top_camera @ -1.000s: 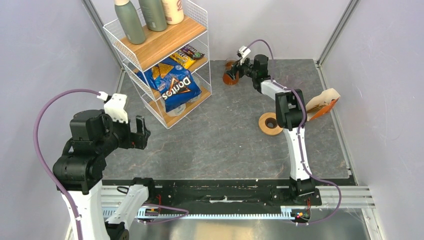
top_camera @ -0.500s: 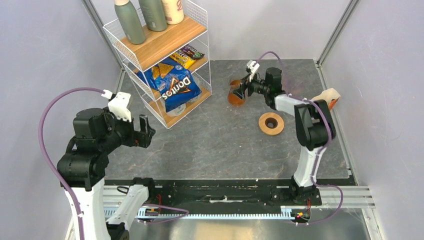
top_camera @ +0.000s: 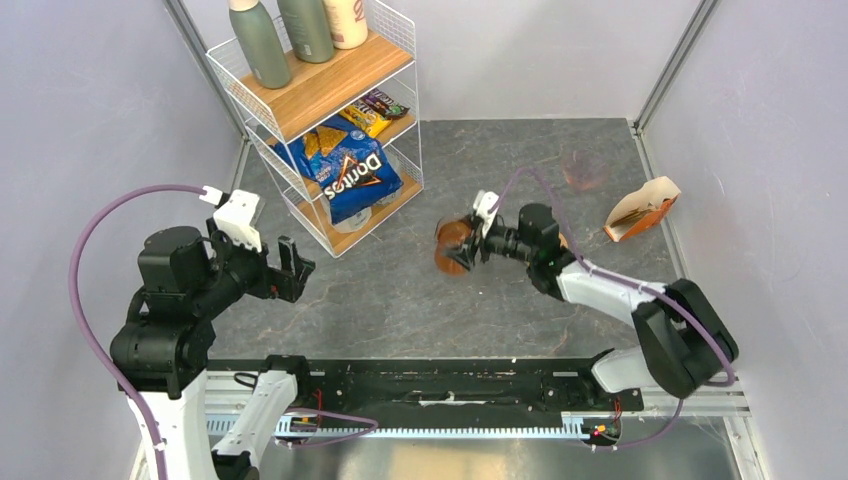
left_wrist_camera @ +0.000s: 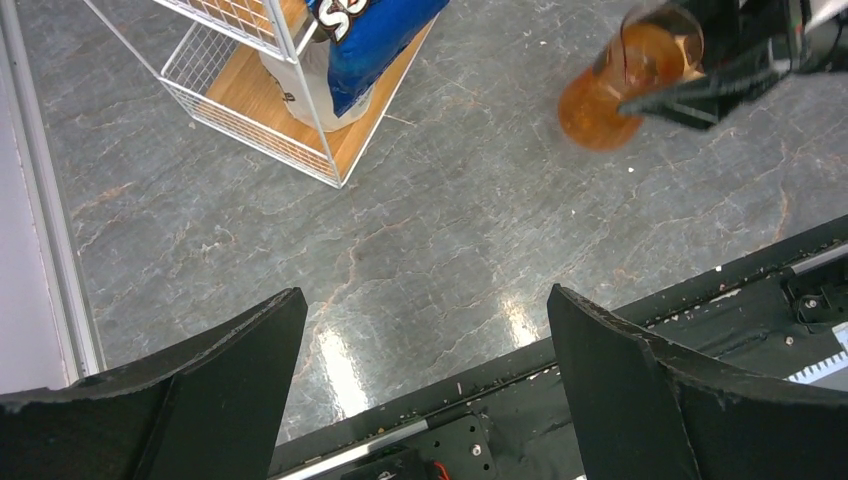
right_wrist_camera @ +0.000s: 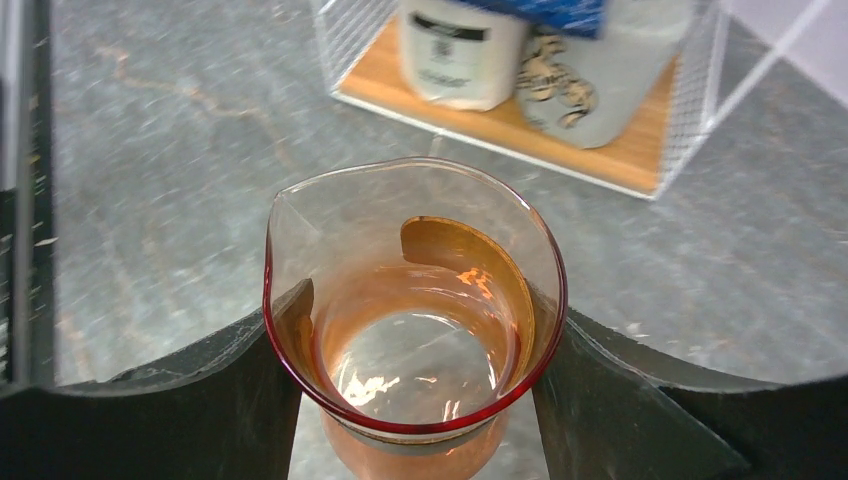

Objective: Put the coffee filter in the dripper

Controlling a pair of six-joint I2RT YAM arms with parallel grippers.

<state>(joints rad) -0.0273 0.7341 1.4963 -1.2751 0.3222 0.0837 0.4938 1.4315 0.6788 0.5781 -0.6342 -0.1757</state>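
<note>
At the lower left of the top view, the left gripper (top_camera: 290,268) hangs above the grey stone table (top_camera: 440,300). Its jaws are spread wide and hold nothing. Its own camera shows only bare tabletop and the black rail between the two black fingers (left_wrist_camera: 220,390).

Near the middle of the top view, the right gripper (top_camera: 470,245) is clamped on the amber glass beaker (top_camera: 452,245). The right wrist view shows a finger pressed against each side of the glass, with the spout at the upper left of the rim. The beaker carries no writing.

Up and to the left stands the white wire rack (top_camera: 340,72). A blue bag reading "Doritos" (top_camera: 350,178) lies on its middle shelf. The print on the small snack wrappers (top_camera: 375,110) behind the bag is too small to read. In the right wrist view, a white tub (right_wrist_camera: 460,50) on the bottom shelf has a dark label band, too blurred to read. The bottles (top_camera: 262,45) on the top shelf are cut off by the frame edge and show no legible label.

The dripper (top_camera: 582,170), faint and pinkish, sits at the upper right of the table. It is well apart from the right gripper and farther still from the left. The orange-and-cream pack (top_camera: 640,208) lies just to its right by the wall. A single coffee filter cannot be told apart from the pack.
</note>
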